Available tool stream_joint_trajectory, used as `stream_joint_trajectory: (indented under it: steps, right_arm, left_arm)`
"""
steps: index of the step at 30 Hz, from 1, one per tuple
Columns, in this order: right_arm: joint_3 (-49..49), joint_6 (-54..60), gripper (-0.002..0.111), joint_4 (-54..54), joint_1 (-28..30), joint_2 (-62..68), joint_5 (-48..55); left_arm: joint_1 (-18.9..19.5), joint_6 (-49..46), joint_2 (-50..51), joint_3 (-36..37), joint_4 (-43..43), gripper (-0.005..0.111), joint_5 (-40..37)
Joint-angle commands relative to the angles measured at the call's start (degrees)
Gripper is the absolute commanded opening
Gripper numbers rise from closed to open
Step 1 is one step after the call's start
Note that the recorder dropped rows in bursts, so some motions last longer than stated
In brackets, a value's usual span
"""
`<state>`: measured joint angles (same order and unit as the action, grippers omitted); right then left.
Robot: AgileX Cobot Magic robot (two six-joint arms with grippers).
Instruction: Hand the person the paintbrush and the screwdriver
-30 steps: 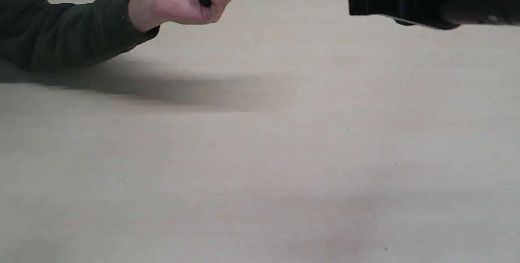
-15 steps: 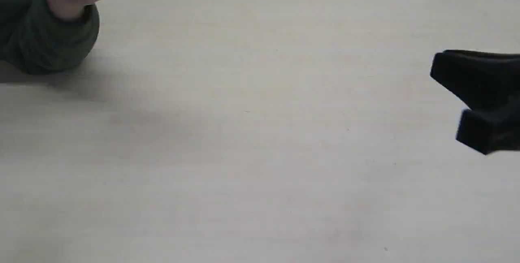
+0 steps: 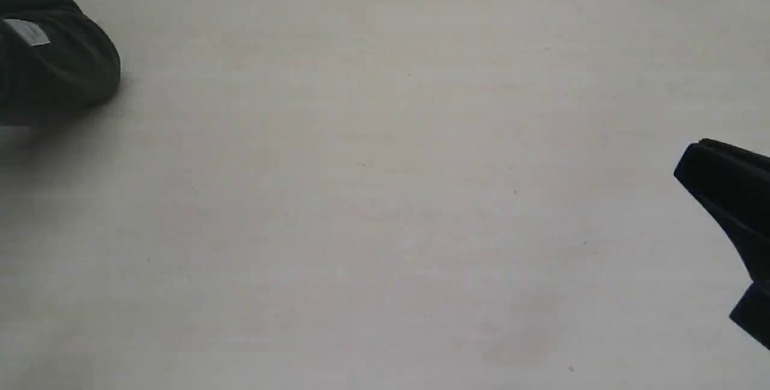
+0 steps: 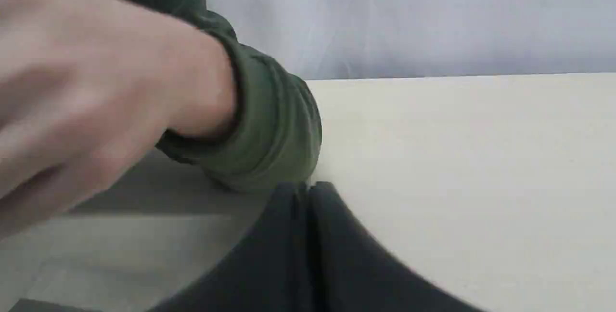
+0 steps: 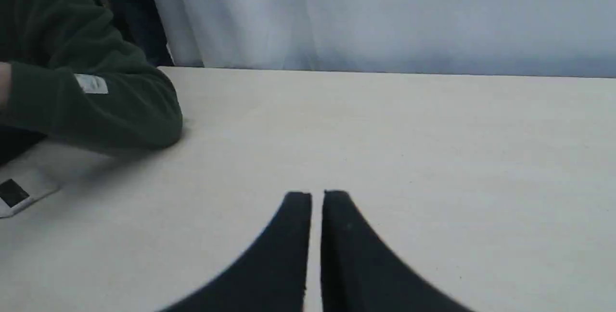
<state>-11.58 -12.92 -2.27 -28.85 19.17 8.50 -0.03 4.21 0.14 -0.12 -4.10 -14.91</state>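
Note:
Neither the paintbrush nor the screwdriver shows in any view. The person's dark green sleeve (image 3: pixel 57 62) lies at the far left of the table. In the left wrist view the person's bare hand (image 4: pixel 96 90) is blurred, close in front of my left gripper (image 4: pixel 306 188), whose black fingers are shut with nothing between them. My right gripper (image 5: pixel 316 195) is shut and empty too, high over bare tabletop, with the sleeve (image 5: pixel 91 100) well off to its side. In the exterior view only its black tip (image 3: pixel 692 167) enters from the right edge.
The pale beige table (image 3: pixel 385 197) fills the exterior view, with a grey-white curtain (image 5: pixel 385 13) behind its far edge. A small white tag with a black square (image 5: pixel 19 190) lies near the sleeve in the right wrist view.
The person's hand, closed around a dark object, pulled back to the left, leaving only the sleeve in view. My right gripper moved from the upper right down to the right edge.

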Motion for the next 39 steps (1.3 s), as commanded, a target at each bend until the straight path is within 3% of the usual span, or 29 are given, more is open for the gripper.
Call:
stream_joint_trajectory:
  steps: [1,17,31,39]
  right_arm:
    - [4.2,0.5,0.004,-0.3,0.1,-2.6,-6.2]
    - [9.0,9.7,0.004,0.8,0.1,-18.9,-7.6]
    - [11.6,13.8,0.004,0.8,0.1,-19.2,-8.9]
    - [11.6,12.9,0.004,-7.0,0.1,-19.2,-6.5]
  left_arm:
    - [-0.4,0.1,-0.1,0.1,0.0,0.000,0.6]
    - [-0.4,0.1,-0.1,0.1,0.0,0.000,0.6]
    - [-0.4,0.1,-0.1,0.1,0.3,0.000,0.7]
    - [-0.4,0.1,-0.1,0.1,0.3,0.000,0.7]
